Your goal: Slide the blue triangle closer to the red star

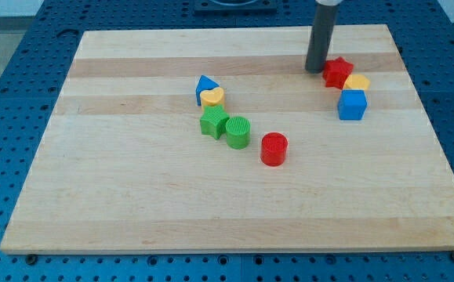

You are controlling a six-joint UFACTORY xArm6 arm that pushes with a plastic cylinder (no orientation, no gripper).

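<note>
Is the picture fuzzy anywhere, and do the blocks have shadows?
In the camera view, the blocks look sharp: the blue triangle and the red star have crisp edges. Shadows are soft and small, hugging each block's base, like under the red cylinder. My tip is clear, just to the view's left of the red star. The wooden board shows no strong glare.

Open board [132, 196] between blue triangle [205, 84] and red star [337, 72]

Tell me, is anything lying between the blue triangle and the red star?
No: in the camera view only bare board separates blue triangle from red star; my tip touches the star's left.
</note>
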